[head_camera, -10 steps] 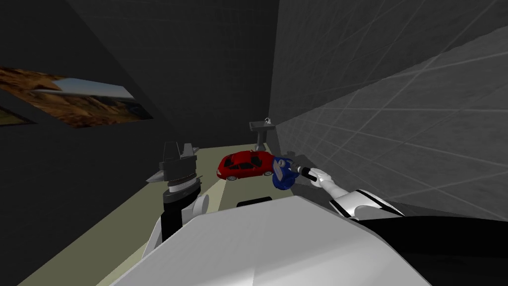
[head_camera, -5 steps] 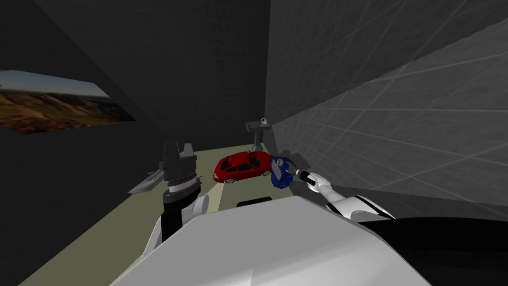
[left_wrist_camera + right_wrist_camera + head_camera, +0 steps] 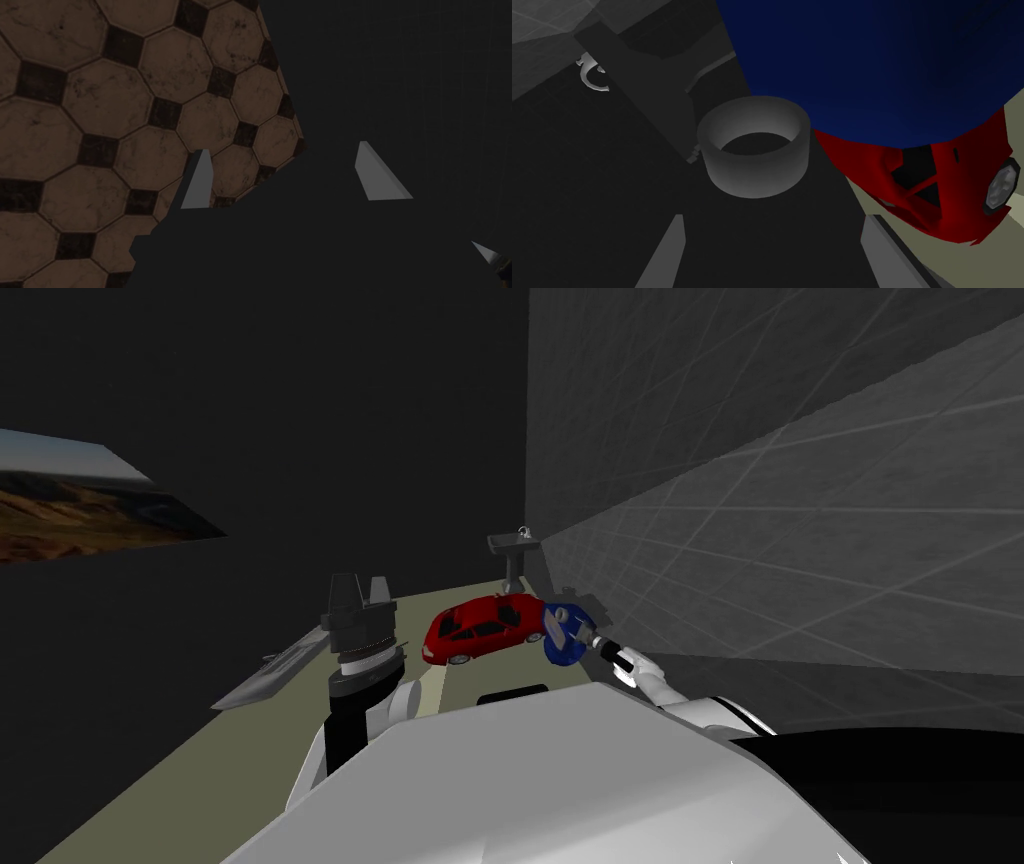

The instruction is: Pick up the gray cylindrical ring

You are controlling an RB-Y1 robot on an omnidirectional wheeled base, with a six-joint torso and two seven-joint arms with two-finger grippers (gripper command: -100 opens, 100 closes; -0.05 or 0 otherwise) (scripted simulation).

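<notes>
Right wrist view: the right gripper (image 3: 773,217) is released, its two light grey fingers (image 3: 669,255) standing wide apart with nothing between them. Just ahead of the fingertips, roughly centred on the gap, stands the short grey cylindrical ring (image 3: 754,150), upright with its open end up, on a dark, shadowed patch. It is clear of both fingers. A large dark blue rounded object (image 3: 872,70) sits just beyond the ring. Their outlines meet, and I cannot tell whether they touch. Close beside the ring lies a glossy red toy car (image 3: 937,205), partly covered by the blue object and resting on an olive-green tabletop (image 3: 1002,265).

In the head view the right forearm reaches to the blue object at the end of the car, near the grey tiled wall (image 3: 800,538). The left gripper (image 3: 361,586) is raised over the left part of the tabletop. Its wrist view shows its fingers apart and holding nothing, with a floor of brown octagonal tiles (image 3: 100,125) beyond them. A long flat grey object (image 3: 268,673) lies along the tabletop's left edge. A grey pedestal sink (image 3: 513,550) stands past the tabletop's far end, in the corner
</notes>
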